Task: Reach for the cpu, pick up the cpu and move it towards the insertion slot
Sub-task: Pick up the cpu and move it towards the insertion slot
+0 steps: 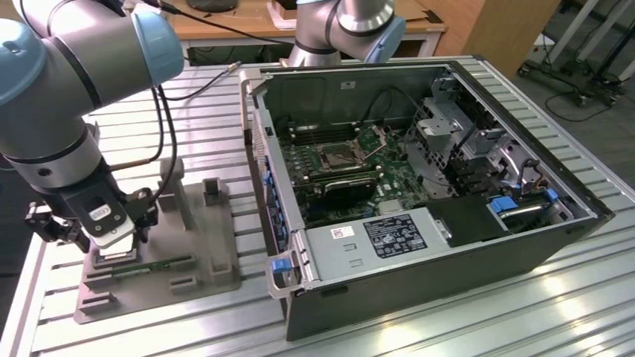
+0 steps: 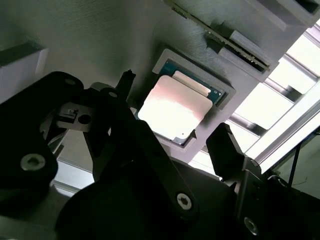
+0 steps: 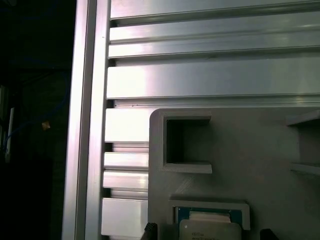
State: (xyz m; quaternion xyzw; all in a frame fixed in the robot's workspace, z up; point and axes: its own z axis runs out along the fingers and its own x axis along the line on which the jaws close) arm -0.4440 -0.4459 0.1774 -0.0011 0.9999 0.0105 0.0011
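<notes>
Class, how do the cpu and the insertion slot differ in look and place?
The cpu has a shiny silver top; the insertion slot is a silvery frame around a dark centre. The cpu lies in a grey holder; the insertion slot sits on the green board inside the case. Both are square.

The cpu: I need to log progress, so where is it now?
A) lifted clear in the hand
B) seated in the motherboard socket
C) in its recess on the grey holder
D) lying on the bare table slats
C: the cpu lies flat in the recess of the grey holder, with the open hand straddling it.
</notes>
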